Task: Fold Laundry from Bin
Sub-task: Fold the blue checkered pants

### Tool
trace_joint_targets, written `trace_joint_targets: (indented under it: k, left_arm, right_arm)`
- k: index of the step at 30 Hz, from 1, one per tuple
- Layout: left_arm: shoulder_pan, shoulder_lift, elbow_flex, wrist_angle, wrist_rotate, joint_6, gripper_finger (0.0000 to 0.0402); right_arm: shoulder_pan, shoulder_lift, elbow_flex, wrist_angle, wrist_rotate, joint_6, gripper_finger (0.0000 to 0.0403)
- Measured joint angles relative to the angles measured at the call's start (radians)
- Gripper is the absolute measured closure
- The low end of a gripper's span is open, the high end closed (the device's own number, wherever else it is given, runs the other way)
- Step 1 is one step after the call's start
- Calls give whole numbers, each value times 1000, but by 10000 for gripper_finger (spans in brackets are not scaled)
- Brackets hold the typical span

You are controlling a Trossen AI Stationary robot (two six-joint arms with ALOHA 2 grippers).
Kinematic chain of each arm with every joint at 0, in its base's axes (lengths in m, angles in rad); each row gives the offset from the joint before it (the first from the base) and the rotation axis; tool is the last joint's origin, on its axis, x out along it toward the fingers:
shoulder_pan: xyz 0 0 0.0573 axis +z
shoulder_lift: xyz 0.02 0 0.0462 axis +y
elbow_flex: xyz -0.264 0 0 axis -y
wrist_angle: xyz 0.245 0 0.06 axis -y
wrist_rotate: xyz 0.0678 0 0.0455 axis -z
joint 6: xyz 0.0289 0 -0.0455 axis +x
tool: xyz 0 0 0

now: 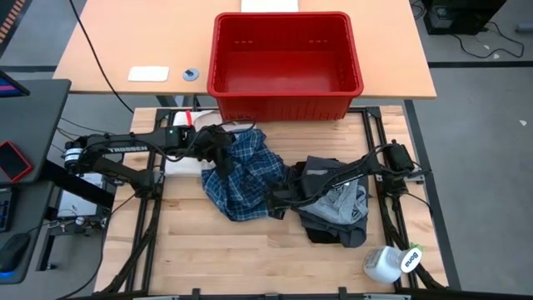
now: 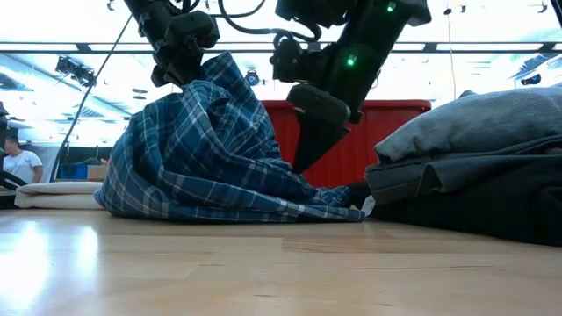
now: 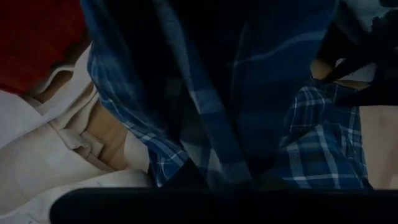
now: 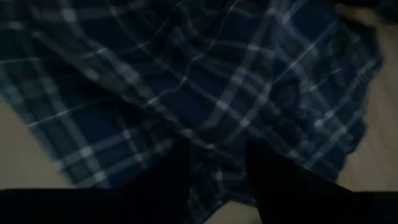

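Observation:
The blue-and-white plaid shirt (image 1: 241,179) lies heaped in the middle of the table, and one part of it is pulled up into a peak (image 2: 215,70). My left gripper (image 1: 218,148) is shut on that peak. My right gripper (image 4: 217,180) stands open at the shirt's right edge (image 1: 277,200). It slants down, with plaid cloth between its two fingers. To the right, a stack of grey and dark garments (image 1: 337,204) rests on the table. The red bin (image 1: 283,62) stands at the far edge. My left gripper holds a bunched part of the plaid shirt at its raised top (image 2: 211,75), coming from above and from the table's left. The cloth hides the fingertips in the wrist view. The shirt hangs below like a tent, with its lower folds (image 2: 228,206) on the table. My right gripper has a finger (image 4: 168,180) on each side of a ridge of plaid cloth (image 4: 214,155). I cannot tell whether they touch it.
A cream-white cloth (image 1: 185,162) lies under the left arm, beside the shirt. A white bottle (image 1: 390,262) lies at the near right corner. Bare wood shows along the near edge (image 1: 250,250). A person shows far off in the room (image 2: 18,162).

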Motion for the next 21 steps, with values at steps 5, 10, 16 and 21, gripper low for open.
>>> trace_joint_targets:
  k: [5, 10, 16, 21]
  left_arm:
    - [0, 0, 0, 0, 0, 0, 388]
    - [0, 0, 0, -6, 0, 0, 388]
    - [0, 0, 0, -20, 0, 0, 388]
    - [0, 0, 0, -19, 1, 1, 388]
  right_arm:
    - [3, 5, 0, 44, 52, -8, 242]
    - [-12, -18, 0, 52, 18, 170, 224]
    - [-22, -41, 0, 97, 49, 333, 185]
    - [-43, -25, 3, 139, 37, 343, 168]
